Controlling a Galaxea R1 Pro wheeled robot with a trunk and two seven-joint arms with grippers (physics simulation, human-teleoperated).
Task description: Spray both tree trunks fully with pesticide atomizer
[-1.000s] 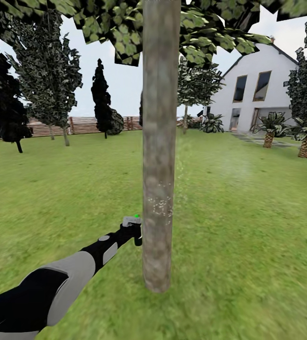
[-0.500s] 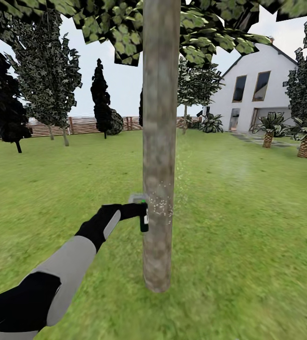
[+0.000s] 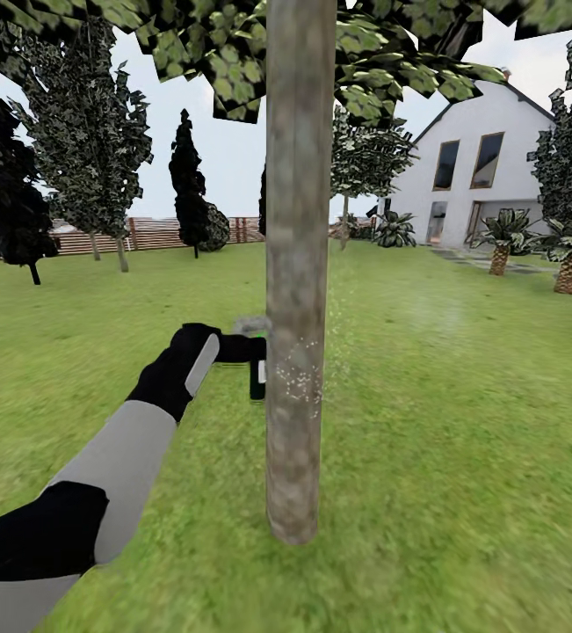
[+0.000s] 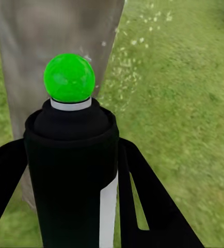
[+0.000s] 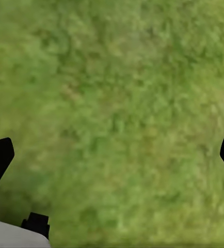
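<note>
At frame centre, the dark cylindrical pesticide atomizer (image 3: 257,376) is clamped in the left pincer (image 3: 243,350), just beside the mottled grey-brown tree trunk (image 3: 296,264). Fine white pesticide (image 3: 299,380) specks are dotted on the bark. The right pincer (image 5: 112,155) is held wide apart over blurred lawn (image 5: 117,103).

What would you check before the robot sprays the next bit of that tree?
1. Left end effector grips the small dark spray bottle with the green-dotted top: ok.
2. Bottle sits close beside the thick grey-brown mottled trunk: ok.
3. White pesticide specks are landing on bark: ok, one patch at mid-height.
4. Whole trunk covered: not ok, bark above and below looks bare.
5. Trunk's far side: cannot tell.
6. Right end effector is open over green lawn: ok.
</note>
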